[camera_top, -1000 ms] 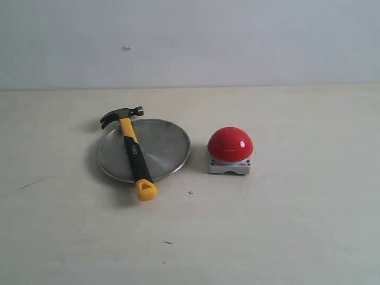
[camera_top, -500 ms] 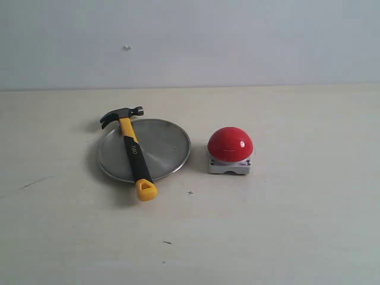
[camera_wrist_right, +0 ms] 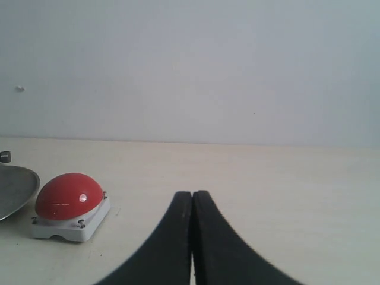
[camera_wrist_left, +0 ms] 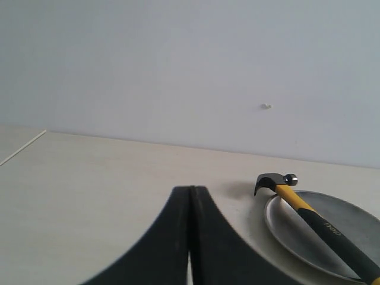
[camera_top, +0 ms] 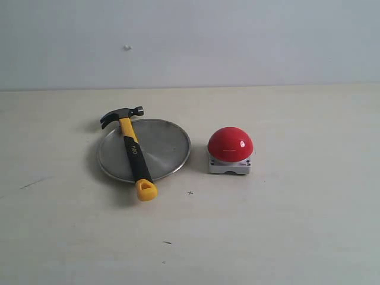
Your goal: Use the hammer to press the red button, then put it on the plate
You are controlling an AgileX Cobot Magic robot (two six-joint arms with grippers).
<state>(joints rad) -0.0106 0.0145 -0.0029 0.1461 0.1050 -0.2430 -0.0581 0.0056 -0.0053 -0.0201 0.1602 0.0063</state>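
Observation:
The hammer [camera_top: 132,149] lies across the left side of the silver plate [camera_top: 163,148], its dark head [camera_top: 122,114] past the far rim and its yellow holed end [camera_top: 146,190] resting on the table at the near rim. The red button [camera_top: 230,144] on its grey base stands just right of the plate. Neither arm shows in the exterior view. My left gripper [camera_wrist_left: 190,189] is shut and empty, well back from the hammer [camera_wrist_left: 320,222] and plate [camera_wrist_left: 297,228]. My right gripper [camera_wrist_right: 192,193] is shut and empty, apart from the red button [camera_wrist_right: 66,197].
The pale table [camera_top: 285,225] runs back to a plain light wall. Small dark specks [camera_top: 167,242] mark the near table surface. A table edge line [camera_wrist_left: 22,147] shows in the left wrist view.

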